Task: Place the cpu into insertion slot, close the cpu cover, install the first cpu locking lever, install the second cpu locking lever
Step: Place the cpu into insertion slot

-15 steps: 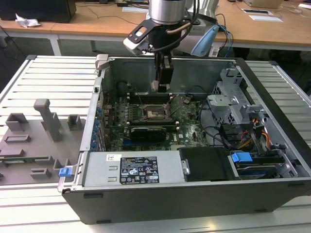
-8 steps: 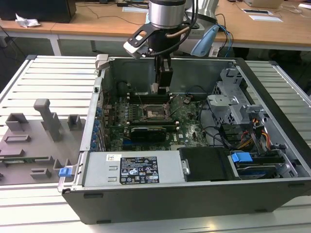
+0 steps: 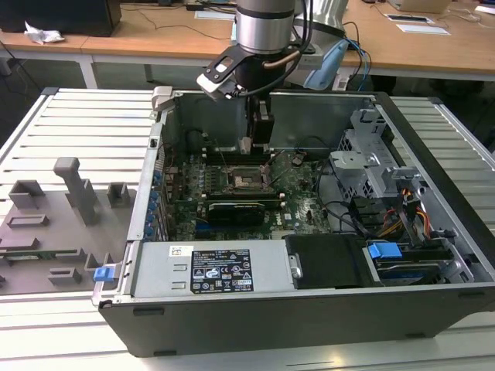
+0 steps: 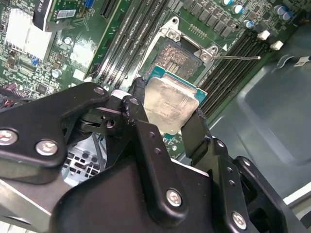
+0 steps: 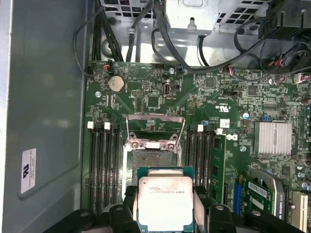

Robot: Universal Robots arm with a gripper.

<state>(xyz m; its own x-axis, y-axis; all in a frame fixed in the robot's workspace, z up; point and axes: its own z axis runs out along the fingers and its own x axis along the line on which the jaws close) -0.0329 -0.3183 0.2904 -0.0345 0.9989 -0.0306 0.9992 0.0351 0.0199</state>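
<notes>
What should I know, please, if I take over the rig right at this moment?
Gripper: shut on the cpu, held over the motherboard close to the insertion slot.
Cpu cover: swung open; the slot is empty.
Done: cpu is in the grip.
Left: cpu not yet seated, cover not closed, neither locking lever installed.
</notes>
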